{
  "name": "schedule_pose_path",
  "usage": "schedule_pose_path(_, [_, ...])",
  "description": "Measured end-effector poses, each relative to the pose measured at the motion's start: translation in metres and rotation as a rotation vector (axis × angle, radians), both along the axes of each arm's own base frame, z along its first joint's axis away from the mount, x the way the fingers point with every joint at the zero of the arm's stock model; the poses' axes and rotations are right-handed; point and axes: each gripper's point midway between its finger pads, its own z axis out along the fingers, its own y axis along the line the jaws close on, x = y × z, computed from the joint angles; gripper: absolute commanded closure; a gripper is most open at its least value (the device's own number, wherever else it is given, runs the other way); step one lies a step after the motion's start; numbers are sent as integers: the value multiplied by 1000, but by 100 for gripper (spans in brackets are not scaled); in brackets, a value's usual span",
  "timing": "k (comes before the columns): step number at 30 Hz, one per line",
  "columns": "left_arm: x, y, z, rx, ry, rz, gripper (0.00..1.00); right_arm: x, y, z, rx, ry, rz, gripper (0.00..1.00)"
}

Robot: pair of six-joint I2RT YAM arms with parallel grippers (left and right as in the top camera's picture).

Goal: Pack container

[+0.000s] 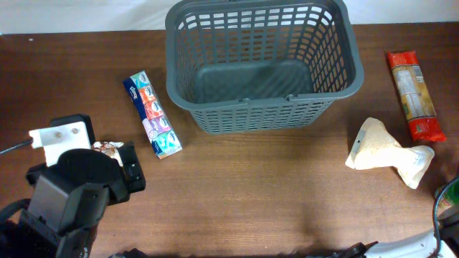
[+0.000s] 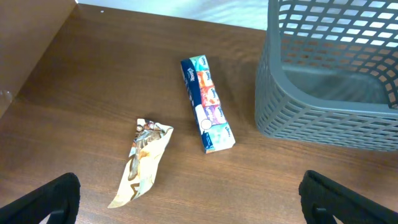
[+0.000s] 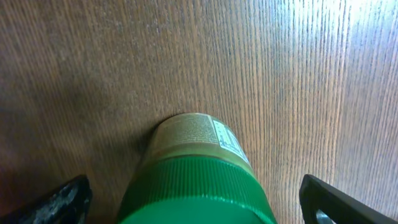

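The dark grey slotted basket (image 1: 262,107) stands at the back middle of the table, with nothing visible inside; it also shows in the left wrist view (image 2: 323,118). My left gripper (image 1: 133,168) is open and empty near the front left, its fingers wide apart (image 2: 199,202). A cream snack wrapper (image 2: 144,163) lies just ahead of it and a colourful tissue pack (image 2: 207,102) lies beyond. My right gripper (image 3: 199,205) is open, with one finger on each side of a green-lidded jar (image 3: 194,140) that stands on the table, neither touching it.
A long red packet (image 1: 414,93) lies at the far right. A white bag (image 1: 387,152) lies in front of it. The green jar (image 1: 448,193) sits at the table's right edge. The tissue pack (image 1: 154,115) lies left of the basket.
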Motion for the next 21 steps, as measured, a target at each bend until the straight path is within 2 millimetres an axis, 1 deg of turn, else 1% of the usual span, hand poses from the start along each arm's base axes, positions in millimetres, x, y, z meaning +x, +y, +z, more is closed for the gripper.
schedule_pose_path(16, [0,0,0,0,0,0,0,4,-7,-2,-21,-13,-2,1])
schedule_pose_path(21, [0,0,0,0,0,0,0,3,-6,-2,-18,-11,-1,1])
